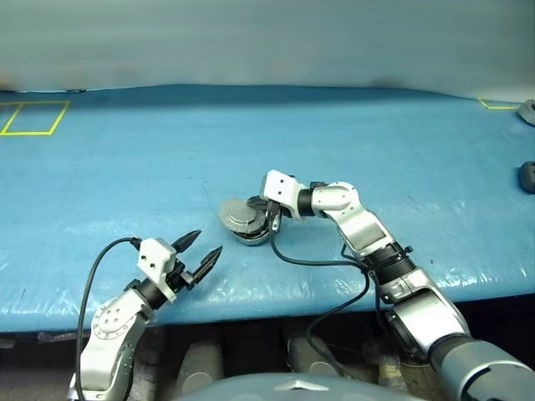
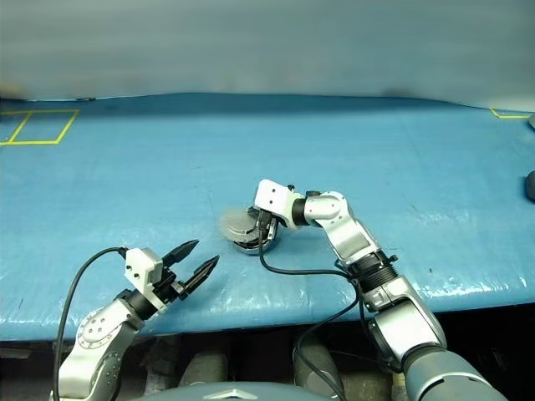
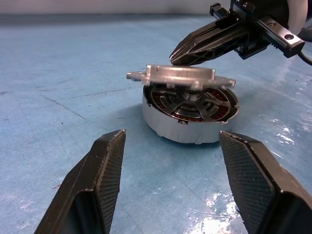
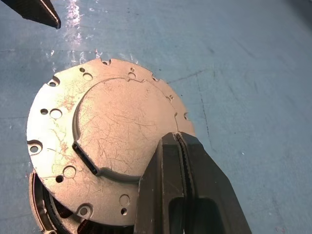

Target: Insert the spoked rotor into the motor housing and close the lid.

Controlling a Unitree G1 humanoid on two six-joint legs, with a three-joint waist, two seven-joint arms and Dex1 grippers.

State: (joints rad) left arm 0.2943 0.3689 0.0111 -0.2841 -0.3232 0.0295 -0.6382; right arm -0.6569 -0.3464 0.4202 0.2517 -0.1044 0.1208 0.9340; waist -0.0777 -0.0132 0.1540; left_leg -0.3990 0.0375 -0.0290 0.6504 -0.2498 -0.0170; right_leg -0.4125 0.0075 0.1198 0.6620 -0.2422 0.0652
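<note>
The motor housing (image 3: 168,127), a shallow silver-grey cup with copper-brown windings, sits on the blue table. The spoked rotor (image 3: 191,105) lies inside it, over the windings. The lid (image 3: 180,74) hangs tilted a little above the housing's rim, plain scratched outer face (image 4: 107,126) up, leaving a gap on the side facing my left gripper. My right gripper (image 4: 177,137) is shut, its tips resting on top of the lid near one edge. My left gripper (image 1: 207,242) is open and holds nothing, a short way to the left of the housing (image 1: 251,236) near the table's front edge.
A blue cover (image 1: 125,167) spreads over the table. A yellow taped square (image 1: 33,117) marks the far left corner. Two dark objects (image 1: 527,175) lie at the right edge. A black cable (image 1: 309,263) runs from my right wrist across the front edge.
</note>
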